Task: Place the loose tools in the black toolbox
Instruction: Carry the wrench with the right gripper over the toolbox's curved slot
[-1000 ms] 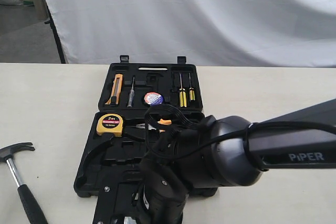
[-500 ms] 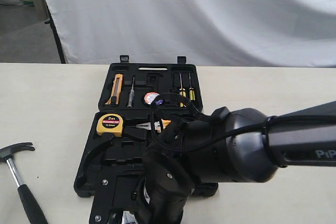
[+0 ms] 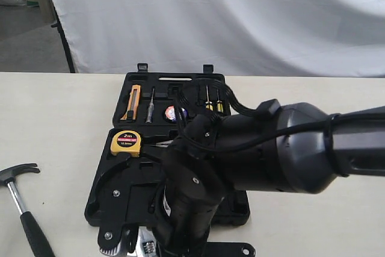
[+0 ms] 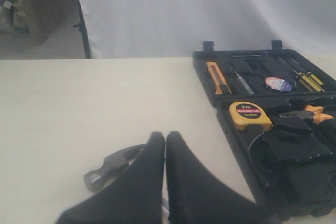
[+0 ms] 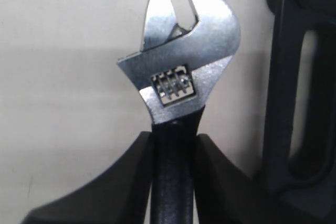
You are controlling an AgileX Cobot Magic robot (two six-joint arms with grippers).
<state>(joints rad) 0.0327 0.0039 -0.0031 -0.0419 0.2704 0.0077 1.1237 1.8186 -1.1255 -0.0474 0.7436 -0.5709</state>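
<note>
Right pincer clamped on the adjustable wrench

It grips the black handle, with the silver head sticking out over the counter, just beside the black toolbox and its slot handle. The left pincer is pressed closed and empty near the claw hammer, which lies on the counter.

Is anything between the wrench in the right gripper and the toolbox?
Nothing visible. The right gripper holds the wrench beside the toolbox, with only bare table showing between them. The arm hides much of the near half.
</note>
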